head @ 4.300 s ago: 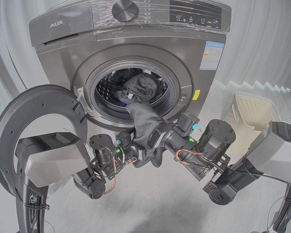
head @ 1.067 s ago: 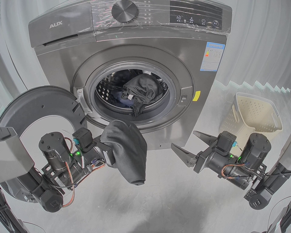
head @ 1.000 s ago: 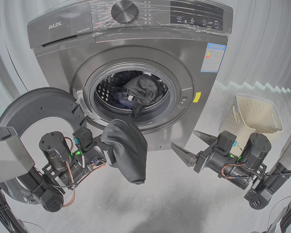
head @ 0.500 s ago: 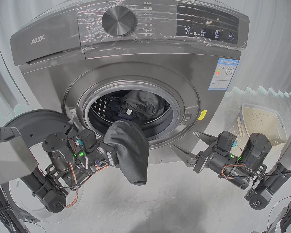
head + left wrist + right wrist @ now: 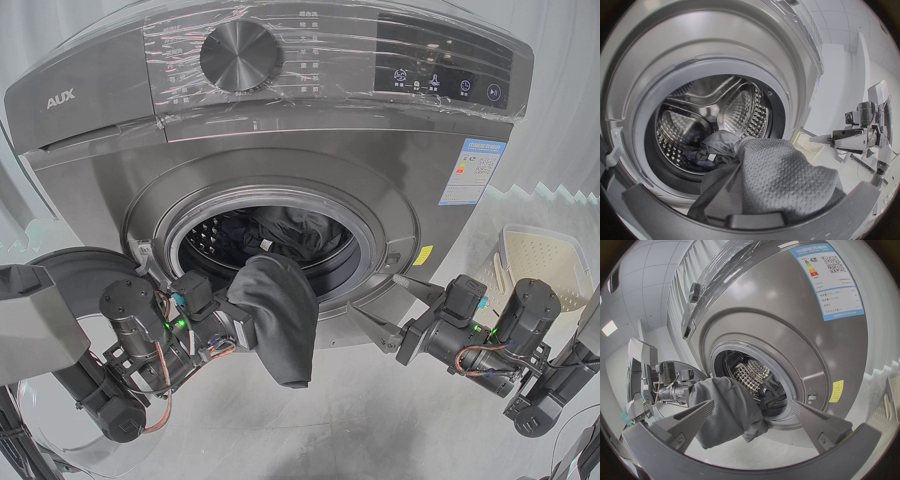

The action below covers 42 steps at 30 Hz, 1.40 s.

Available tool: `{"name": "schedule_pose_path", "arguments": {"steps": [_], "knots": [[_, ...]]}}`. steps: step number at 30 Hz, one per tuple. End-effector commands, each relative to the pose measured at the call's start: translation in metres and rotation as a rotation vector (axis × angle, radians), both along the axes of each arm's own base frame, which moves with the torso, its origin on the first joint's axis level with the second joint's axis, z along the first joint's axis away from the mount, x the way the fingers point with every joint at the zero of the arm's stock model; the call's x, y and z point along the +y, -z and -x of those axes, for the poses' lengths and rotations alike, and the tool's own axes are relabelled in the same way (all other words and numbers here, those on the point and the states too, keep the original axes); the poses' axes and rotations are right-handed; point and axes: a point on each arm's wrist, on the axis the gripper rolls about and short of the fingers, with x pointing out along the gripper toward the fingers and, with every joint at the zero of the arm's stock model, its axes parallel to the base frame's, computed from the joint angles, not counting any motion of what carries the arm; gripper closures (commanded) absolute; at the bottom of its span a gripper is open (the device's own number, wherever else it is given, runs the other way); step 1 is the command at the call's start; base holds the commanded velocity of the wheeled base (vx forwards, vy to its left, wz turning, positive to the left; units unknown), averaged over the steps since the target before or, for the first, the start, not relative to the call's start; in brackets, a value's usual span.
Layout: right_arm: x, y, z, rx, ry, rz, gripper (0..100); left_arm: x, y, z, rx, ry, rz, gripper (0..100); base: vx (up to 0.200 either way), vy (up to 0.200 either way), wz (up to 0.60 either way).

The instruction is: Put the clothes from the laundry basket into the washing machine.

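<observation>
The grey washing machine [image 5: 350, 169] stands with its round door [image 5: 75, 275] swung open to the left. Dark clothes [image 5: 287, 231] lie in the drum [image 5: 703, 115]. My left gripper [image 5: 262, 312] is shut on a dark grey garment [image 5: 284, 325] that drapes over it and hides its fingers. The garment [image 5: 784, 175] hangs at the lower rim of the drum opening, its tail below the rim. My right gripper [image 5: 375, 295] is open and holds nothing, right of the garment [image 5: 728, 408] and in front of the machine's lower right front. The cream laundry basket [image 5: 544, 256] stands at the right.
The open door juts out on the left beside my left arm. Bare grey floor [image 5: 350, 412] lies in front of the machine. A pale curtain [image 5: 562, 94] hangs behind the machine and basket.
The whole head view has shifted: the machine looms larger and nearer. Against the machine, my left gripper with the garment has risen from below the rim to the drum's lower edge. The right gripper has opened.
</observation>
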Motion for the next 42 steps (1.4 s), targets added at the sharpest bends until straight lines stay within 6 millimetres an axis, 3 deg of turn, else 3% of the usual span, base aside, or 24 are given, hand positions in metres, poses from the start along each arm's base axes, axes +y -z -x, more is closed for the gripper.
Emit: {"name": "schedule_pose_path", "arguments": {"steps": [1, 8, 12, 18, 34, 42], "knots": [[0.003, -0.003, 0.005, -0.008, -0.019, -0.008, 0, -0.015, 0.005, -0.003, 0.003, 0.029, 0.000, 100, 0.000, 0.000, 0.00], [0.006, 0.005, 0.017, 0.025, -0.056, 0.021, 0, -0.042, 0.017, -0.037, -0.025, 0.025, 0.027, 100, 0.000, 0.000, 0.00], [0.008, 0.008, 0.023, 0.038, -0.073, 0.032, 0, -0.053, 0.026, -0.066, -0.053, 0.004, 0.051, 100, 0.000, 0.000, 0.00], [0.008, 0.010, 0.022, 0.041, -0.074, 0.038, 0, -0.054, 0.038, -0.106, -0.097, -0.052, 0.077, 100, 0.000, 0.000, 0.00], [0.011, 0.012, 0.023, 0.047, -0.082, 0.039, 0, -0.065, 0.046, -0.196, -0.154, -0.200, 0.118, 100, 0.000, 0.000, 0.00], [0.011, 0.013, 0.022, 0.050, -0.084, 0.042, 0, -0.053, 0.031, -0.239, -0.179, -0.308, 0.143, 100, 0.000, 0.000, 0.00]]}}
